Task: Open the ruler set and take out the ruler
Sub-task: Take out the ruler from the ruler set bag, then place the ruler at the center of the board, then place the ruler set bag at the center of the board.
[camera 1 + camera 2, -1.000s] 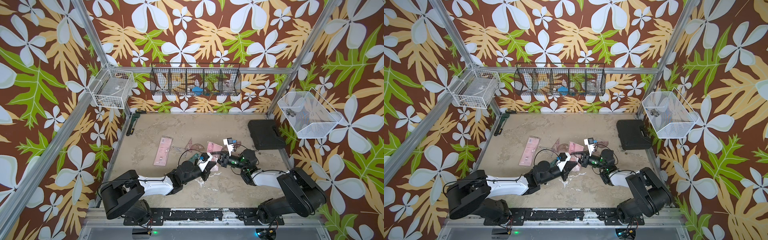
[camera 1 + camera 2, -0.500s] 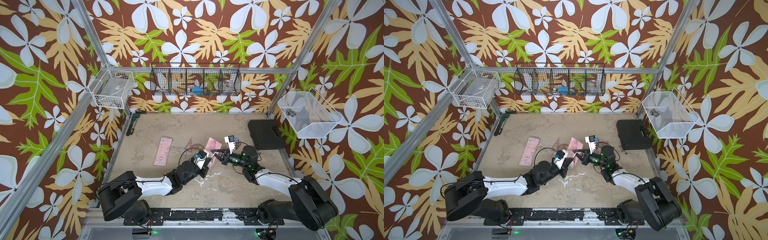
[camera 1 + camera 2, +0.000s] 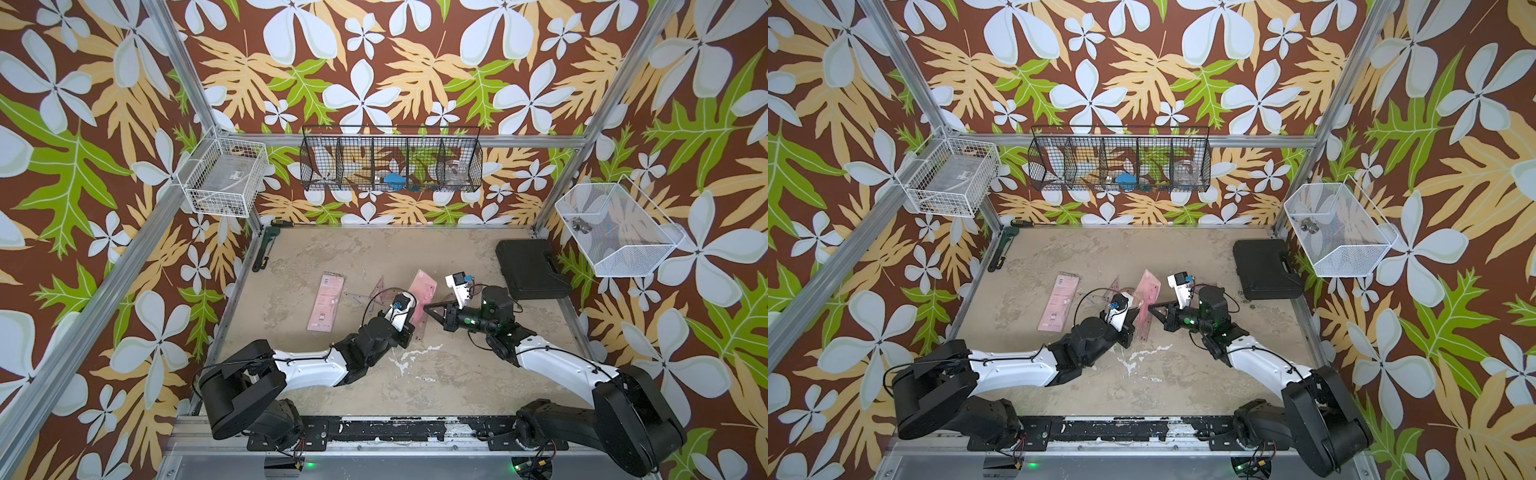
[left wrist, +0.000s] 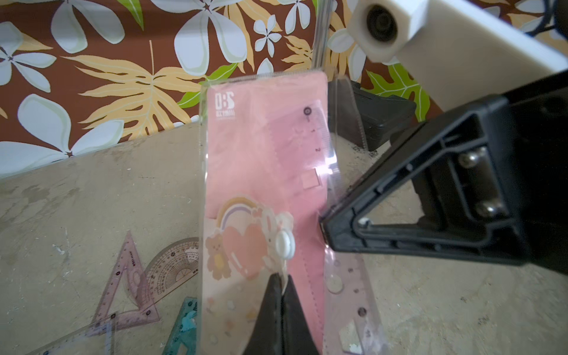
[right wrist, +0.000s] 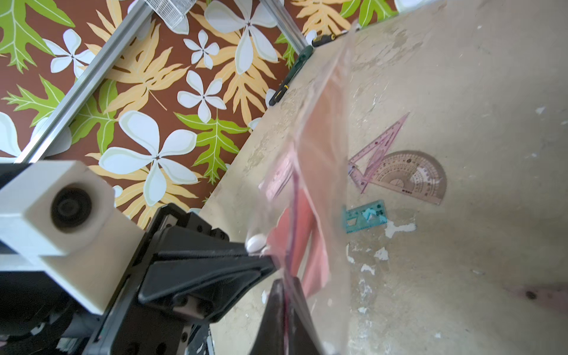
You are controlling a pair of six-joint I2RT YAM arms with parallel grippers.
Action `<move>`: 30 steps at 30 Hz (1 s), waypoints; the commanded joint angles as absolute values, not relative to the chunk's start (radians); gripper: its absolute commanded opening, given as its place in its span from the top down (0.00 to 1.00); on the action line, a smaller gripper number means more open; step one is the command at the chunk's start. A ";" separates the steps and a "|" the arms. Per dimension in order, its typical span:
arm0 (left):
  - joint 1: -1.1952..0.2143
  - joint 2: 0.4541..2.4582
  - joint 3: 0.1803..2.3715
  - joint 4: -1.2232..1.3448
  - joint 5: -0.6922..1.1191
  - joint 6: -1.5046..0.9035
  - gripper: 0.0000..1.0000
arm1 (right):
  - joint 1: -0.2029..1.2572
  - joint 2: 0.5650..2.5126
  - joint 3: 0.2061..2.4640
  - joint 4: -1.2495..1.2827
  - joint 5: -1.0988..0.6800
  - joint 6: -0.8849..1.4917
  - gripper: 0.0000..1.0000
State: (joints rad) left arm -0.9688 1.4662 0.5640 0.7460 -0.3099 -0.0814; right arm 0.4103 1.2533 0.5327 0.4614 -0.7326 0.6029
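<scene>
Mid-table, the big change over the last second is that the pink ruler pouch point(image 4: 261, 172) has been turned and tilted in the air. A moment ago it was already held up between the two grippers. Now it's tilted up on end, and the right gripper has closed about where it was.

The left gripper point(image 4: 281, 284) is pressed together on the flap, just under the white snap button point(image 4: 284, 246). The right gripper point(image 5: 284, 284) went from barely cracked to fully clamped, and it's pinching the pouch's side edge. A clear ruler point(image 4: 350, 292) runs along that edge and pokes out of the end near the left gripper. I honestly can't tell if the right one has the ruler itself or just the film.

My read is that the setup is done and the pull is next, with one arm anchoring and the other sliding the ruler out. The ruler is still mostly inside. If the right gripper only has film, the whole pouch will just stretch or slip.

A second pouch point(image 3: 326, 307), a triangle point(image 5: 379, 147) and a protractor point(image 5: 408, 178) lie flat nearby, well apart from both grippers.
</scene>
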 commanded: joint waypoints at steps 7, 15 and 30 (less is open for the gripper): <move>-0.967 1.494 0.634 0.655 -0.394 -0.094 1.00 | 0.400 1.262 0.693 0.008 -0.794 0.483 1.00; -0.932 1.635 0.858 0.491 -0.419 -0.138 1.00 | 0.400 1.133 0.570 -0.041 -0.705 0.473 1.00; -0.878 2.100 1.448 0.093 -0.423 -0.154 1.00 | 0.106 1.266 0.307 0.395 -0.743 0.764 1.00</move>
